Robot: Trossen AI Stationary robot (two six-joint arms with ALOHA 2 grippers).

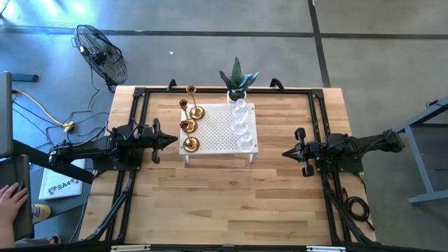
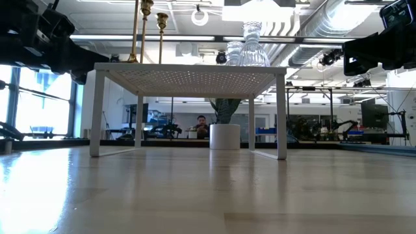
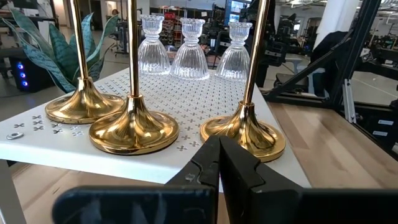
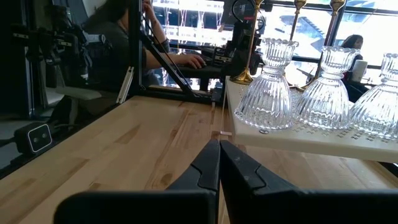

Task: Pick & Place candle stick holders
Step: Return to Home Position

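Note:
Three gold candle stick holders (image 3: 134,127) stand upright on their round bases along the left side of a white perforated stand (image 1: 219,133). Three clear glass holders (image 4: 268,93) stand in a row along its right side (image 1: 243,129). My left gripper (image 3: 219,155) is shut and level, just left of the stand's near left corner (image 1: 173,140), with nothing in it. My right gripper (image 4: 219,155) (image 1: 285,152) is shut and level, a little right of the stand, also touching nothing. In the low view the gold stems (image 2: 160,36) and glass holders (image 2: 250,45) rise above the stand's top.
A green plant in a white pot (image 1: 238,82) stands just behind the stand. Bare wooden tabletop (image 1: 224,203) stretches along the near side. A fan (image 1: 101,56) stands on the floor at the far left. A person's hand (image 1: 8,196) shows at the left edge.

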